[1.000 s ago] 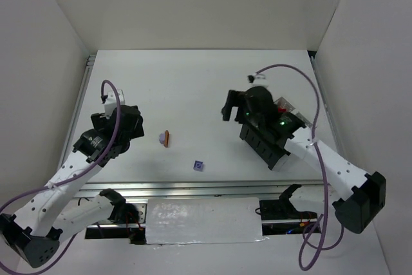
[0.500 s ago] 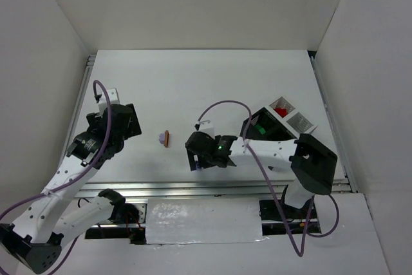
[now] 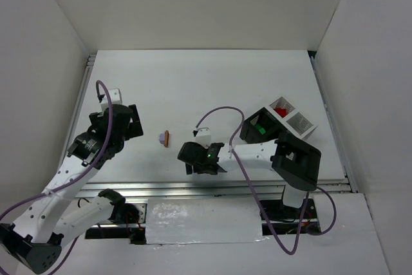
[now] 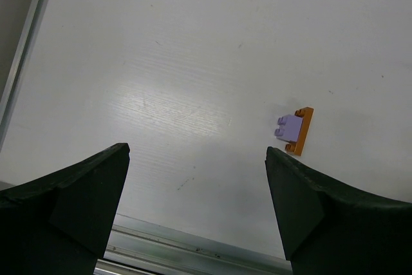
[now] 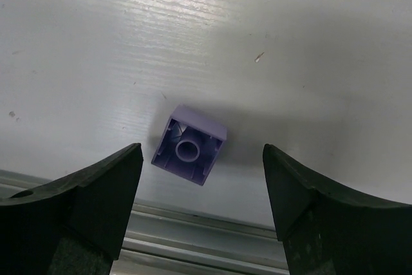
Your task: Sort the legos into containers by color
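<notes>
The white table [image 3: 193, 82] carries a block of small square bins [image 3: 278, 122] near its right edge; a pale lavender brick [image 4: 288, 126] lies left of centre, touching a thin orange plate [image 4: 301, 131]; another lavender brick [image 5: 189, 145] lies hollow side up, just beside the near edge's metal rail [image 5: 193, 249].

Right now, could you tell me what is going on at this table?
The right gripper hangs open over a purple brick, jaws either side, not touching it. The left gripper hovers open near a purple piece and an orange piece lying side by side. A red brick and a green brick sit in the bins.
</notes>
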You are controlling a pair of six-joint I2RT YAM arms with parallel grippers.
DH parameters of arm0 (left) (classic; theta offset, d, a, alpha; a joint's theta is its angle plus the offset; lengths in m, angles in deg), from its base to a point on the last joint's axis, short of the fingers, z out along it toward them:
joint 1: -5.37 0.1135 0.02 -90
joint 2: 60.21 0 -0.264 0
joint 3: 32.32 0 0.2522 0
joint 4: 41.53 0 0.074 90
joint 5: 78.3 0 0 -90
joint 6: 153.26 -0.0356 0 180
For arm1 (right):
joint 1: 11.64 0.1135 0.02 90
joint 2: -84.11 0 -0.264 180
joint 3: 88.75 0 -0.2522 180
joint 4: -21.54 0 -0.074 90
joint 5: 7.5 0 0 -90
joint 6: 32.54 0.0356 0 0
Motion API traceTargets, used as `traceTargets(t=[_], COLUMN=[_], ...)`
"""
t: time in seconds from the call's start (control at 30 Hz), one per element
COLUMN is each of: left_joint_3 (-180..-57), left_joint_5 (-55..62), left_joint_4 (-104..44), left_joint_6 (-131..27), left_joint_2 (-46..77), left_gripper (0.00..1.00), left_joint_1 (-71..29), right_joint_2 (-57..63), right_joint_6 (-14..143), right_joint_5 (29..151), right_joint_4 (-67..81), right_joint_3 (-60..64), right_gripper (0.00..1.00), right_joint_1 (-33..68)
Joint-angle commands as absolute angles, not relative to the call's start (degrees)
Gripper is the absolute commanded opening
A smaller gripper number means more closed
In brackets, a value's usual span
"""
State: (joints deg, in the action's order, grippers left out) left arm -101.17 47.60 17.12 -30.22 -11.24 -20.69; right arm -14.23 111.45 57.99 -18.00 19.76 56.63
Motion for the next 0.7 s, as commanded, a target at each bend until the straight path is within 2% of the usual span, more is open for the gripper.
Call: traceTargets(t=[0.0, 0.07, 0.1, 0.17, 0.2, 0.3, 0.4, 0.53, 0.67], left_joint_3=[-101.1, -101.1, -101.0, -100.9, -101.0, -100.8, -100.8, -100.7, -100.7], left_joint_5=[46.9, 46.8, 46.8, 46.7, 46.6, 46.4, 46.3, 46.0, 46.1], left_joint_4=[15.1, 15.1, 15.0, 15.1, 15.0, 14.9, 14.9, 14.8, 14.8], left_joint_6=[-31.5, -31.5, -31.5, -31.6, -31.7, -31.8, -31.8, -32.0, -32.0], left_joint_2=[-11.9, -12.0, -12.0, -12.2, -12.3, -12.6, -12.6, -12.5, -12.5], left_gripper=[1.00, 1.00, 1.00, 0.99, 1.00, 1.00, 1.00, 1.00, 1.00], left_joint_1=[-20.4, -20.5, -20.4, -20.5, -20.4, -20.4, -20.5, -20.4, -20.5], right_joint_2=[-16.4, -17.8, -18.2, -18.3, -18.0, -16.4, -11.8, 1.3, 14.9], right_joint_6=[113.0, 112.8, 112.9, 113.2, 113.4, 114.3, 113.3, 112.2, 110.6], right_joint_5=[54.1, 53.9, 53.8, 53.3, 53.2, 52.1, 49.6, 43.9, 41.3], right_joint_4=[-16.6, -17.2, -18.0, -18.4, -18.1, -19.2, -20.3, -26.8, -32.7], right_joint_3=[17.5, 15.9, 15.4, 15.5, 16.0, 16.9, 18.2, 19.0, 22.0], right_gripper=[0.82, 0.75, 0.61, 0.42, 0.28, 0.00, 0.00, 0.00, 0.00], right_joint_1=[56.6, 56.6, 56.8, 56.8, 56.8, 56.8, 56.6, 53.6, 46.4])
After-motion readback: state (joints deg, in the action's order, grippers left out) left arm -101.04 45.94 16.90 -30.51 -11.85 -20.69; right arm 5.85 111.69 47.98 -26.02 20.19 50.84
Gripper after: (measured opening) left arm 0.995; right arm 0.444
